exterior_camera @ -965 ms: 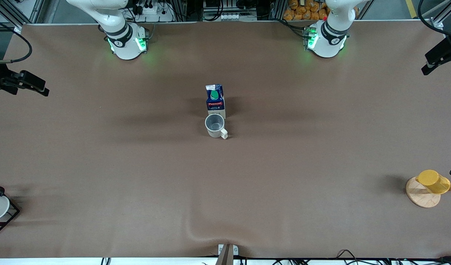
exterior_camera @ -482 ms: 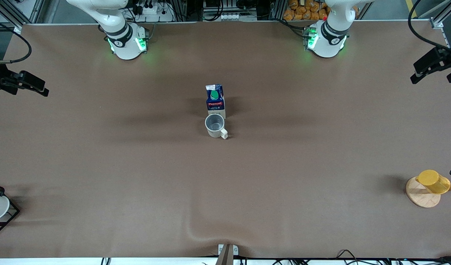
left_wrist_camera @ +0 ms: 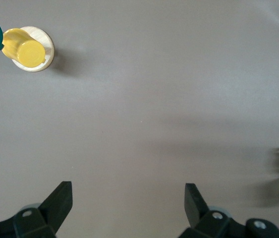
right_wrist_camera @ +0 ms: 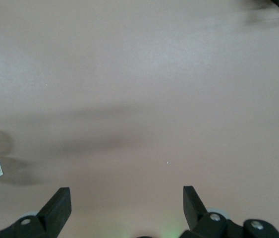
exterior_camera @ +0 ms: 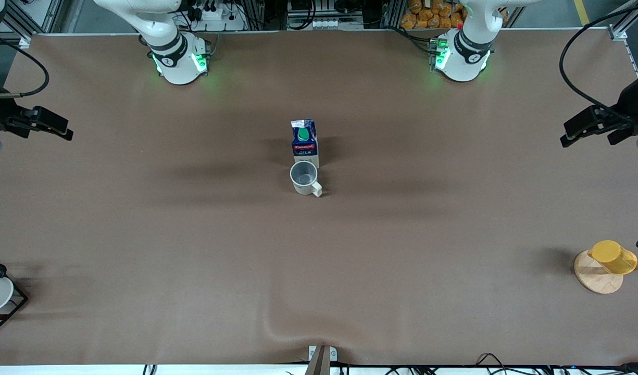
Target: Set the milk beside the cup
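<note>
The milk carton stands touching the mug, well clear of both wide-open, empty grippers, left gripper and right gripper; placement looks finished.

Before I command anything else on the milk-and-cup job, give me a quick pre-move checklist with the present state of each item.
1. Milk upright on the table: ok.
2. Milk next to the cup: ok; it stands right beside the cup, farther from the front camera. Whether they touch: cannot tell.
3. Cup upright, handle free: ok.
4. Left hand open, holding nothing, over bare table at its own end: ok.
5. Right hand open, holding nothing, over bare table at its own end: ok.
6. Yellow cup on its wooden stand well away from the pair: ok.
</note>
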